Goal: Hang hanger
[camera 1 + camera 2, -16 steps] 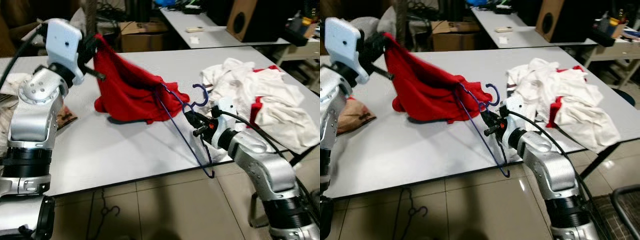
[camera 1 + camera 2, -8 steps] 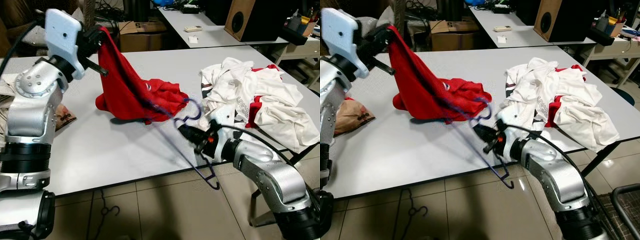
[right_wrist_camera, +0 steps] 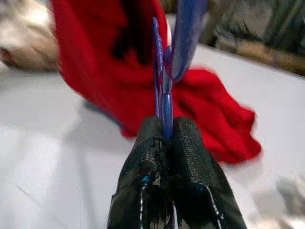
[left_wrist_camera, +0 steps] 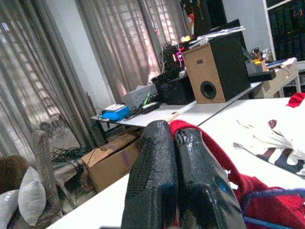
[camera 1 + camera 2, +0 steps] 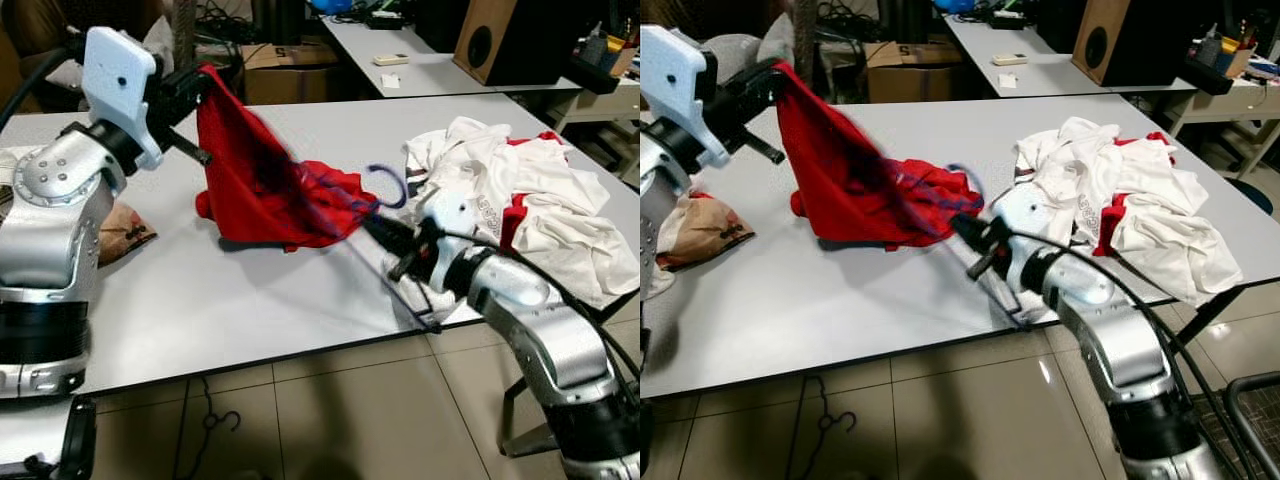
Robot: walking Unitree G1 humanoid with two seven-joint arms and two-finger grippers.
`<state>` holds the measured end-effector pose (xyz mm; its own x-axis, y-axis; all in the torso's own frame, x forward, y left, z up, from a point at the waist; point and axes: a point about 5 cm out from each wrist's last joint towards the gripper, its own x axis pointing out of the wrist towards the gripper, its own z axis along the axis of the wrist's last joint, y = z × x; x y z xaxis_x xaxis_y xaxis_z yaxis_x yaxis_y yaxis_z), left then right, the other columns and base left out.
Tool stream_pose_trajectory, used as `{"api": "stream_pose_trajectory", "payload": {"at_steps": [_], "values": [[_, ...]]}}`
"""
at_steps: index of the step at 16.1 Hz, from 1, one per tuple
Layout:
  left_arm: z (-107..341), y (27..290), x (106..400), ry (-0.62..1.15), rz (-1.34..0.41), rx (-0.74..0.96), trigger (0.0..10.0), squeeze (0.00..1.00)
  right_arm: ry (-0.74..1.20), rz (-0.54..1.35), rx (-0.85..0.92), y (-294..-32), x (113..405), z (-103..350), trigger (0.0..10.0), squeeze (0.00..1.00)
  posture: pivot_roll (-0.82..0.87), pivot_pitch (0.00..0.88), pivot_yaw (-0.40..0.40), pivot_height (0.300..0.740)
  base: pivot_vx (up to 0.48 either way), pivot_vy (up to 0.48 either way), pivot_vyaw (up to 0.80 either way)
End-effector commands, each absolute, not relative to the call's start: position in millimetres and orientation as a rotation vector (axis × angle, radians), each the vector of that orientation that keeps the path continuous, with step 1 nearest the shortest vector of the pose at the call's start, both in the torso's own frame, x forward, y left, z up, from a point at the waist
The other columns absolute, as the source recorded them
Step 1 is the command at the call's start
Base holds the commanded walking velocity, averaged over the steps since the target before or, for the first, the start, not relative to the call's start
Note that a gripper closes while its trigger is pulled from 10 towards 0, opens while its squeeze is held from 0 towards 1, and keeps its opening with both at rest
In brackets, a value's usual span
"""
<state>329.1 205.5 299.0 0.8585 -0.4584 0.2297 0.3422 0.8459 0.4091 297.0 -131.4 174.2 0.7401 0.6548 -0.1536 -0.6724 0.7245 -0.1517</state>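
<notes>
We pinch the red shirt point(image 5: 265, 185) aloft in our left gripper point(image 5: 195, 85) near the table's point(image 5: 230, 290) left edge, our right gripper point(image 5: 385, 235) clamped on the blue hanger point(image 5: 385, 180); thread it slowly inside.

A shirt point(image 5: 270, 190) lies in the middle of the desk point(image 5: 230, 290). Its one corner is held up on the left by the left gripper point(image 5: 192, 82). A pile of clothes point(image 5: 530, 200) lies on the right side of the desk. Between them, near the front edge, the right gripper point(image 5: 378, 228) holds a hanger point(image 5: 385, 185) that reaches toward the shirt. A bag point(image 5: 122, 228) lies at the left edge. Another desk point(image 5: 420, 70) with a speaker point(image 5: 505, 38) stands behind.
</notes>
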Motion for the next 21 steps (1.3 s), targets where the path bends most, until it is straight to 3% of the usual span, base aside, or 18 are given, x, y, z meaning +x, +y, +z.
{"api": "stream_pose_trajectory", "payload": {"at_steps": [1,6,9,11,15,17,19,21], "values": [[311,208,325,-0.376,-0.417,0.347,0.0,0.00,0.180,0.713,-0.247,-142,296,161,10.0,0.00,-0.01,0.000,-0.031,0.740,0.000,0.000,0.00],[336,192,309,-0.527,-0.553,0.195,0.0,0.00,0.257,0.655,-0.207,-142,299,144,10.0,0.00,-0.01,0.000,-0.034,0.740,0.000,0.000,0.00],[312,196,313,-0.389,-0.536,0.295,0.0,0.00,0.169,0.651,0.087,-135,303,162,10.0,0.00,-0.01,0.000,-0.032,0.740,0.000,0.000,0.00],[292,200,313,-0.292,-0.513,0.336,0.0,0.00,0.109,0.608,0.404,-136,307,174,10.0,0.00,-0.02,0.000,-0.032,0.740,0.000,0.000,0.00],[257,184,307,-0.220,-0.551,0.338,0.0,0.00,0.157,0.604,0.814,-126,306,170,10.0,0.00,-0.02,0.000,-0.031,0.740,0.000,0.000,0.00],[244,168,302,-0.191,-0.620,0.318,0.0,0.00,0.196,0.579,0.957,-124,308,166,10.0,0.00,-0.02,0.000,-0.032,0.740,0.000,0.000,0.00],[245,157,294,-0.217,-0.705,0.298,0.0,0.00,0.239,0.561,0.953,-125,308,162,10.0,0.00,-0.03,0.000,-0.033,0.740,0.000,0.000,0.00],[245,152,288,-0.210,-0.772,0.293,0.0,0.00,0.219,0.553,1.067,-126,310,166,10.0,0.00,-0.02,0.000,-0.033,0.740,0.000,0.000,0.00]]}}
